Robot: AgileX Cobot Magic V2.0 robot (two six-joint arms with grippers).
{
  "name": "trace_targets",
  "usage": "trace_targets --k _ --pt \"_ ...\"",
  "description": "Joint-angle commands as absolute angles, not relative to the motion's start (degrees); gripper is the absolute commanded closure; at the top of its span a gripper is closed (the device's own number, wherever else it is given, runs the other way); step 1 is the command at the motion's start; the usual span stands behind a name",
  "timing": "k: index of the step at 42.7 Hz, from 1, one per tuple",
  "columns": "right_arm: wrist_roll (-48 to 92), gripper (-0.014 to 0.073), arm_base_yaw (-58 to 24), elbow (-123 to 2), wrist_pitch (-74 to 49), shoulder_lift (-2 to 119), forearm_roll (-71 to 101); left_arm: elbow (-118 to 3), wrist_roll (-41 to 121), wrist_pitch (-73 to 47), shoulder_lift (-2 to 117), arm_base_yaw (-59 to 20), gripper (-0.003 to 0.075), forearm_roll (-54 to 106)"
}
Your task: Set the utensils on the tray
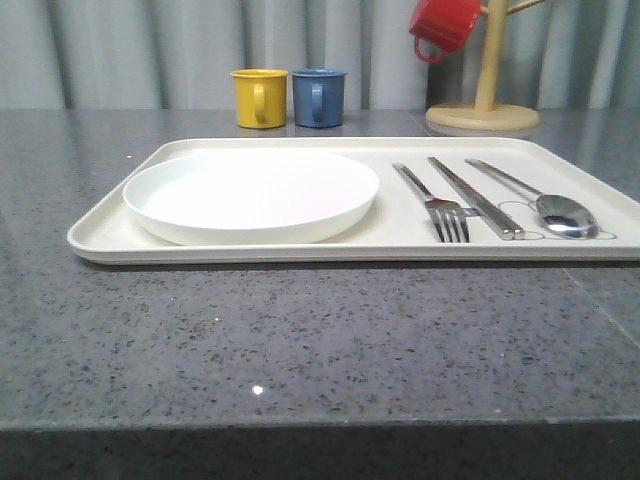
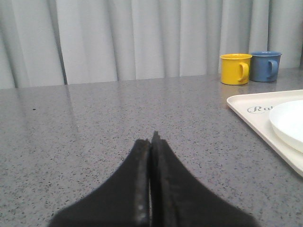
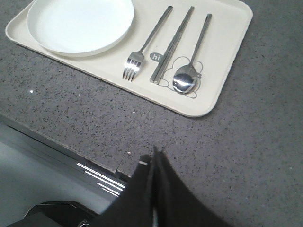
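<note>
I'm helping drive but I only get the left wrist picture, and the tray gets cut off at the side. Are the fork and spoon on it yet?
Observer: Yes. The fork, chopsticks and spoon all lie side by side on the tray, beside the white plate.
Operator: Which one is in the middle?
Observer: The chopsticks; the fork is nearest the plate, the spoon nearest the tray's end.
Operator: Is the other gripper holding anything?
Observer: No. The right gripper is shut on nothing, over bare countertop off the tray.
Operator: Are there more cups than my yellow and blue ones?
Observer: A red mug hangs on a wooden mug tree.
</note>
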State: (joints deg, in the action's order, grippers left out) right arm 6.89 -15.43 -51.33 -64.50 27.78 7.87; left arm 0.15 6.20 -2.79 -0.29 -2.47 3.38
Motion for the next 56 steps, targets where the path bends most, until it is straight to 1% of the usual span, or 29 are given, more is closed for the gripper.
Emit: trace_targets --k 1,5,9,13,20,23,30,43,56 --pt "6.92 0.0707 -15.32 -52.72 -60.64 28.25 8.02 0.91 5.94 1.69 -1.51 -2.38 0.0741 3.34" --pt "6.92 0.0707 -15.61 -51.33 -58.96 26.54 8.09 0.91 5.94 1.69 -1.51 -2.38 0.0741 3.34" --pt "7.02 0.0707 -13.69 -47.02 -54.74 22.95 7.16 0.91 5.94 1.69 -1.51 -2.38 0.0741 3.34" --pt "7.02 0.0707 -10.14 -40.50 -45.12 18.29 6.65 0.91 5.94 1.69 -1.51 -2.38 0.0741 3.34" --pt "7.02 0.0707 -4.44 -25.01 -26.96 9.32 6.65 0.91 5.94 1.69 -1.51 -2.38 0.0741 3.34" --pt "7.02 0.0707 -2.86 -19.22 -20.75 5.45 6.65 0.91 5.94 1.69 -1.51 -2.38 0.0741 3.34" --pt "7.02 0.0707 -0.74 -8.02 -10.59 -0.14 6.65 0.91 5.94 1.69 -1.51 -2.38 0.0741 3.34" --pt "7.02 0.0707 -0.69 1.63 2.73 -1.49 7.56 0.91 5.94 1.69 -1.51 -2.38 0.0741 3.34" --pt "6.97 0.0707 -0.69 1.48 2.86 -1.43 7.56 0.91 5.94 1.69 -1.51 -2.38 0.0741 3.34"
